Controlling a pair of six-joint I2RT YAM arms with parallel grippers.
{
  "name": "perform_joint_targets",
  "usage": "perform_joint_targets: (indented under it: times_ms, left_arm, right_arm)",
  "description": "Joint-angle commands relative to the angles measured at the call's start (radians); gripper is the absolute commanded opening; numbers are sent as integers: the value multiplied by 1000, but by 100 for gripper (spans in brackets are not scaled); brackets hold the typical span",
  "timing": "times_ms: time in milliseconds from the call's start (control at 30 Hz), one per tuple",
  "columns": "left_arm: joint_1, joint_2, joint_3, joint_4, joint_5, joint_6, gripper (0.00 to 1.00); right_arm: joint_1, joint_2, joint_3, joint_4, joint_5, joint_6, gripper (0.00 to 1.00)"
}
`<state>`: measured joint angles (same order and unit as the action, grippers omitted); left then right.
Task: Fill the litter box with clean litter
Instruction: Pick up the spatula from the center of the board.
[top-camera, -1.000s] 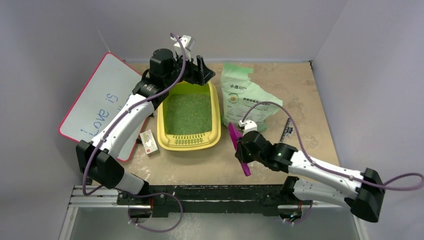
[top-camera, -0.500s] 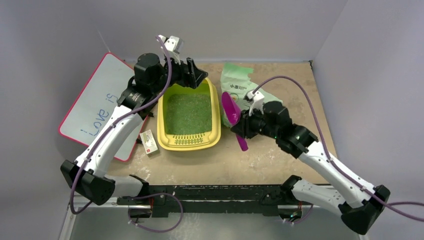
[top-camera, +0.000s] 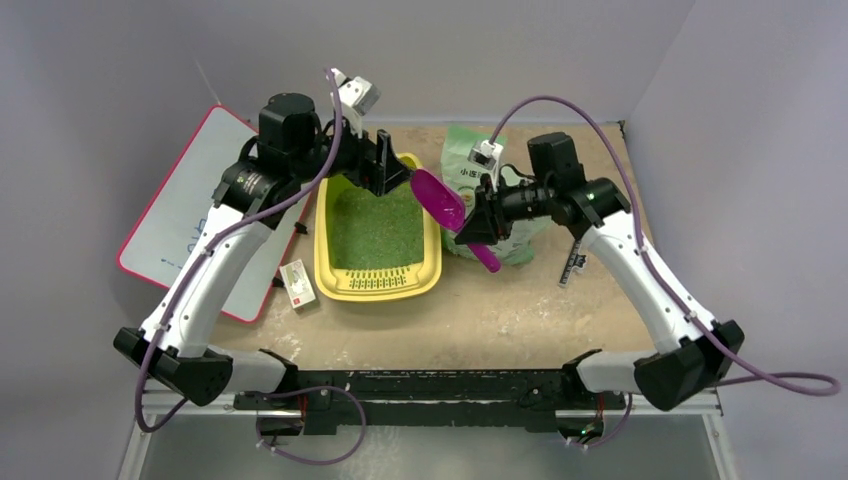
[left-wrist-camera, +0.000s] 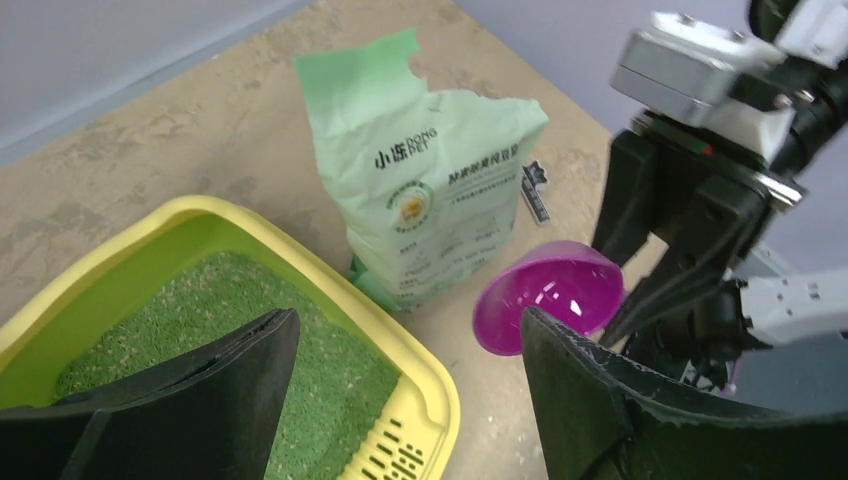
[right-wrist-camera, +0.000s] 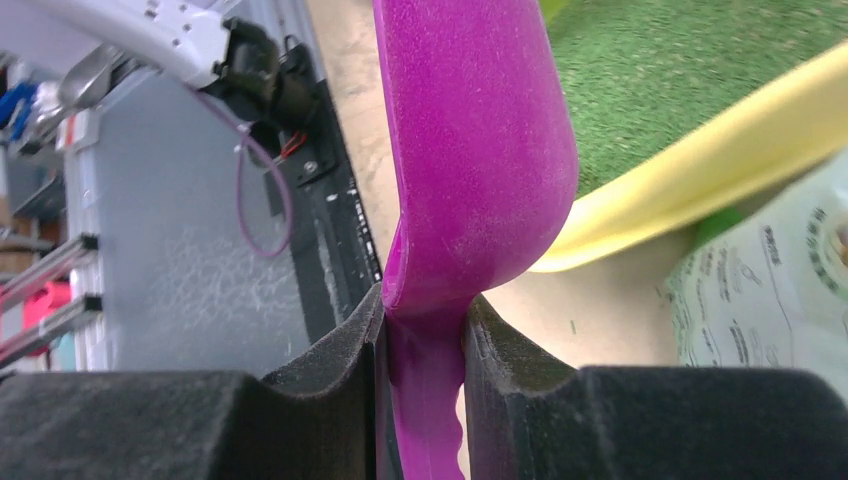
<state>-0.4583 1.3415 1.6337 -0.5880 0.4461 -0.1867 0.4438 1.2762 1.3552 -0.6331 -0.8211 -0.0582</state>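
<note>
my right gripper (right-wrist-camera: 425, 350): clamped on the scoop (top-camera: 438, 198) handle, leaving its bowl free, seemingly empty, above the litter box (top-camera: 430, 270) rim | left gripper (left-wrist-camera: 400, 345): spread wide, holding nothing, over the box's far end | litter (top-camera: 378, 235): covers the box floor; bag (top-camera: 470, 165) just beside

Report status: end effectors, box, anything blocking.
Left end effector open, over box far rim. Right end effector shut on scoop, bowl looks empty, at box right rim. Litter covers box floor. Left end effector crowds scoop bowl.
</note>
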Motion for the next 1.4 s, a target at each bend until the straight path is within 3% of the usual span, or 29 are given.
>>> perform_joint_targets:
  times_ms: [0,100,267,367,467,867,1067,1267,1367]
  left_arm:
    - [6,-54,65,-144,109,122,81]
    - [6,-50,73,-186,149,161,81]
    - [6,-15,99,-344,210,316,78]
    - [6,16,111,-392,212,333,64]
    - [6,47,122,-360,235,296,50]
    - [3,80,86,-210,408,202,49]
    - [-1,84,75,-225,408,210,48]
    - [-51,110,59,-184,312,165,41]
    - [-58,127,66,-164,294,147,31]
  right_arm:
    - [-8,124,162,-286,-179,-250,5]
    - [-13,183,220,-387,-200,-332,6]
    - [-23,190,221,-385,-244,-351,6]
    - [-24,180,218,-373,-276,-353,6]
    - [-25,189,228,-418,-305,-390,5]
    - [-25,176,189,-417,-296,-387,6]
    - [-25,164,166,-371,-298,-350,6]
    - [-25,179,179,-352,-316,-340,7]
    - [-25,182,180,-357,-317,-343,8]
